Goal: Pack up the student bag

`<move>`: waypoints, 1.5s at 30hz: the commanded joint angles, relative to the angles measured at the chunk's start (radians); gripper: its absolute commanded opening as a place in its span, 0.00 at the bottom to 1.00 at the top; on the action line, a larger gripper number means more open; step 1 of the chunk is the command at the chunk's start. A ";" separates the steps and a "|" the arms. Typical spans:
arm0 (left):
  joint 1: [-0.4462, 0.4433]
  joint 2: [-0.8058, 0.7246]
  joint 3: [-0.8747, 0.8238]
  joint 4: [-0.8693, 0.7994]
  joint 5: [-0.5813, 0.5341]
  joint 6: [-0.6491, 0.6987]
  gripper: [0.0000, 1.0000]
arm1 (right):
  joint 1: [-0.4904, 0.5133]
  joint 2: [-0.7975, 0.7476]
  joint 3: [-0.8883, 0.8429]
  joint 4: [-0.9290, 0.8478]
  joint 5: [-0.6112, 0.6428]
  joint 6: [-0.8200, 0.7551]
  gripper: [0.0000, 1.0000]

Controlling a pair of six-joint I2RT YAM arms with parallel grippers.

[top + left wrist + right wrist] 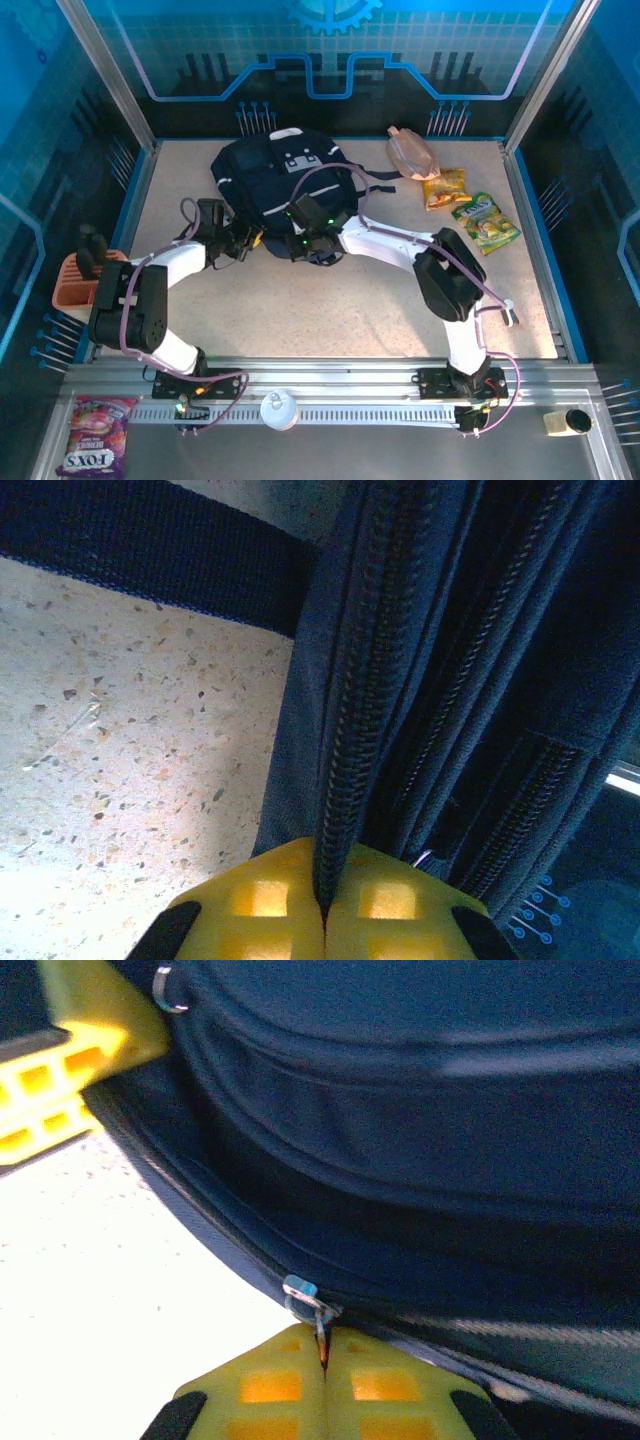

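So the bag (pixel 280 180) is lying on the table (pixel 350 320) in the upper middle of the overhead view. It's dark navy with a pale patch on top, and both my arms reach in to its lower edge.

My left fingers (pixel 262 900) are pinched together on a fold of the bag's edge, zip teeth and all. In the left wrist view the zipper (pixel 345 730) runs straight up from between my yellow tips at the bottom centre. There's bare speckled table on the left and a dark strap (pixel 140 540) across the upper left.

My right fingers (pixel 268 1385) are clamped on the thin tab of a zip pull (pixel 303 1293) at the bottom centre of the right wrist view, with the bag's navy side curving above it. In the upper left of that same view I can see my other yellow fingers right up against the bag.

Over on the right of the overhead view there's a tan pouch (pixel 410 150), a yellow snack packet (pixel 444 188) and a green one (pixel 486 222), all well away from my fingers.
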 commanded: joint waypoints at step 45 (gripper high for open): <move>0.074 0.077 0.213 -0.196 -0.037 0.256 0.01 | -0.125 -0.266 -0.331 0.149 -0.046 -0.289 0.00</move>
